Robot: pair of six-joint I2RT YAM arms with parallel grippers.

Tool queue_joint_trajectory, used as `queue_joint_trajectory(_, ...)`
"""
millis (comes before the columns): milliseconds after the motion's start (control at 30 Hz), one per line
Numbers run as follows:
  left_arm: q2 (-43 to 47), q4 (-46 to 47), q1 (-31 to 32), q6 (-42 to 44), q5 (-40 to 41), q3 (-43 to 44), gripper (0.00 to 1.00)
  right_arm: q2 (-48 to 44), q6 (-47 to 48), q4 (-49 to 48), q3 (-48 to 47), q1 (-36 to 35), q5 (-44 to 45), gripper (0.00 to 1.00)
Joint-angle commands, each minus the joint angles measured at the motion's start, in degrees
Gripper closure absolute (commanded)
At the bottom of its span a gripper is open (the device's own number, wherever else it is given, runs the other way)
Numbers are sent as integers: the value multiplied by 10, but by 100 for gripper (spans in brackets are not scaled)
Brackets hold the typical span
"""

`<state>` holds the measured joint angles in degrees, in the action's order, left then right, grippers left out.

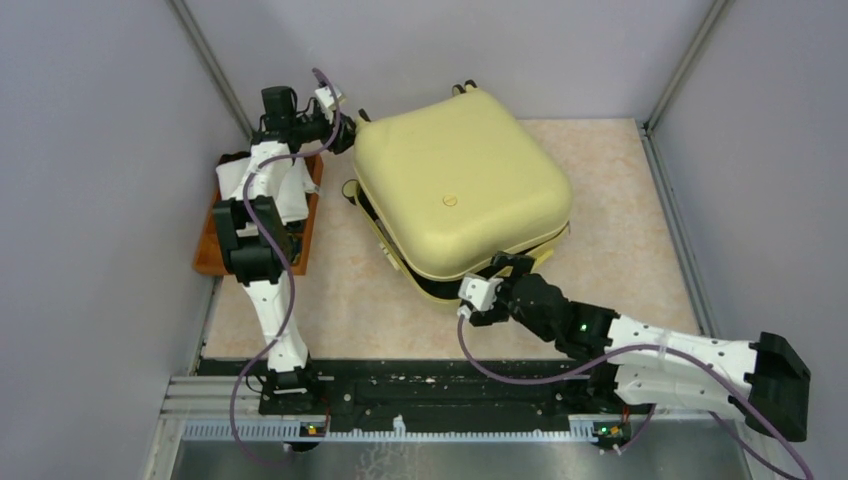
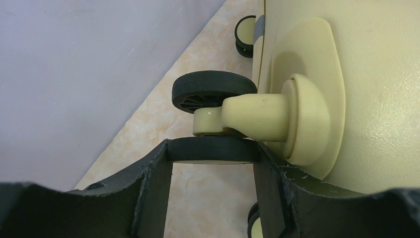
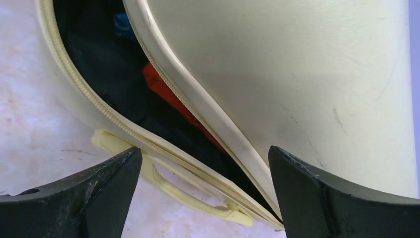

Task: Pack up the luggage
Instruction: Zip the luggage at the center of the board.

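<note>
The luggage [image 1: 460, 180], a pale yellow hard-shell suitcase, lies flat with its lid lowered but slightly ajar along the near edge. My left gripper [image 1: 345, 130] is at its far-left corner, shut on one black wheel [image 2: 213, 150] that spans the gap between both fingers; the twin wheel [image 2: 213, 91] sits just above on the cream stem. My right gripper [image 1: 505, 270] is wide open at the near edge, its fingers either side of the lid rim and lower shell [image 3: 307, 74]. Through the gap I see black lining and red cloth [image 3: 168, 94].
A brown wooden tray [image 1: 210, 250] sits at the left beside the left arm, partly hidden by it. Grey walls close in on the left, back and right. Another suitcase wheel [image 2: 245, 34] shows farther along the shell.
</note>
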<state>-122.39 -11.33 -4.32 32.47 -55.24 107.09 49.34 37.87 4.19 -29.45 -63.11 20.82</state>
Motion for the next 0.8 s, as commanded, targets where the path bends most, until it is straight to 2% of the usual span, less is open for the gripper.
queue_joint_trajectory(0,27,49,3,-46,-5,30,97,41,90,-161,18,-11,87,1)
queue_joint_trajectory(200,29,56,4,-55,-3,30,98,75,121,-255,31,-15,101,1)
queue_joint_trajectory(400,32,62,4,-58,0,30,100,-14,65,-155,13,-25,69,1)
queue_joint_trajectory(500,33,69,4,-68,-1,31,100,-58,49,-143,24,-26,67,1)
queue_joint_trajectory(667,30,81,4,-93,-1,33,100,-18,53,-198,45,-25,88,1)
queue_joint_trajectory(767,29,86,4,-110,-4,34,100,23,71,-271,56,-25,91,1)
